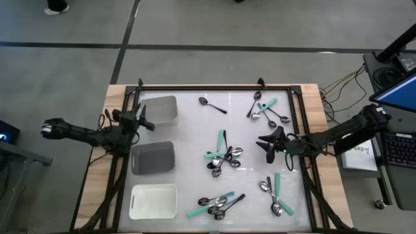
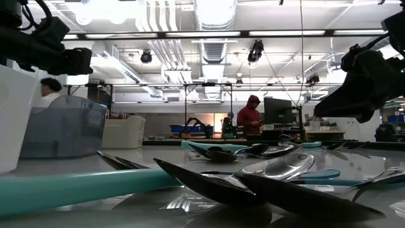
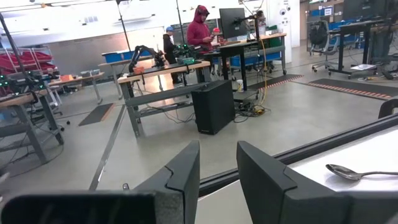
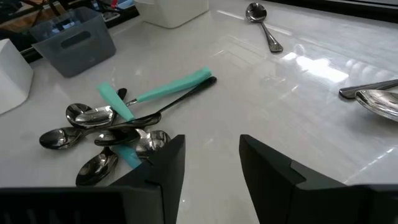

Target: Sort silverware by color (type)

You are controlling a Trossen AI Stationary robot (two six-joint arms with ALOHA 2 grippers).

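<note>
The silverware lies in several heaps on the white table: a middle heap [image 1: 224, 156] of teal-handled, black-handled and silver spoons, also seen in the right wrist view [image 4: 118, 130]; a near heap [image 1: 218, 205]; a near-right group [image 1: 276, 195]; and a far-right group [image 1: 266, 110]. A single black-handled spoon [image 1: 212, 105] lies at the far side. My right gripper [image 1: 265, 148] stands open above the table, just right of the middle heap, its fingers [image 4: 165, 165] around nothing. My left gripper [image 1: 147, 122] hovers open at the table's left, beside the trays, with nothing between its fingers [image 3: 186, 174].
Three trays stand in a row along the left: a clear grey one [image 1: 159, 110] at the far side, a dark grey one [image 1: 153, 158] in the middle, a white one [image 1: 153, 201] nearest. A black frame [image 1: 214, 88] borders the table. People stand in the room beyond.
</note>
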